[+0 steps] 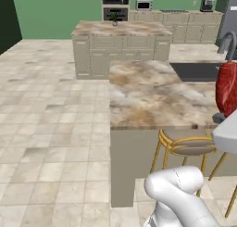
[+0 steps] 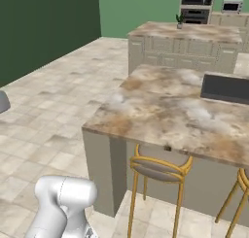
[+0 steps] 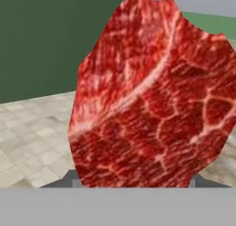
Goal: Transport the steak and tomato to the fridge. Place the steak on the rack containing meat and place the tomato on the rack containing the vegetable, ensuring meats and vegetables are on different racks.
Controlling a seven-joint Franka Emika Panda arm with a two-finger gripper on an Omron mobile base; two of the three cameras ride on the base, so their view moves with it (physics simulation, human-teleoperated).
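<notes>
Nearest, the steak (image 3: 147,100) was recorded directly in front of the hand camera: a raw red slab with white marbling, held upright, its lower edge seated between the gripper (image 3: 132,183) fingers, whose dark tips (image 3: 73,181) were glimpsed at either side beneath it. The claw was noted as clenched on the steak.

Next, in the left base view, the same steak (image 1: 227,88) was logged at the right edge of the frame, raised above the near counter's right end, beside a white segment of the arm.

Below the counter's overhang, a stool (image 2: 158,168) with a gold frame and a grey seat was listed, tucked under the near edge; a second stool (image 2: 240,188) was partly seen to its right.

Beyond, a marble-topped counter (image 2: 165,110) was catalogued, with a dark sink (image 2: 226,88) recessed at its far right and a grey faucet (image 1: 226,44) beside it.

Farther on, a kitchen island (image 1: 121,45) with beige cabinets was entered, a small potted plant (image 1: 114,18) standing on its far side.

Farthest, against the green wall, a built-in oven (image 1: 115,4) and a microwave (image 1: 144,5) were noted.
</notes>
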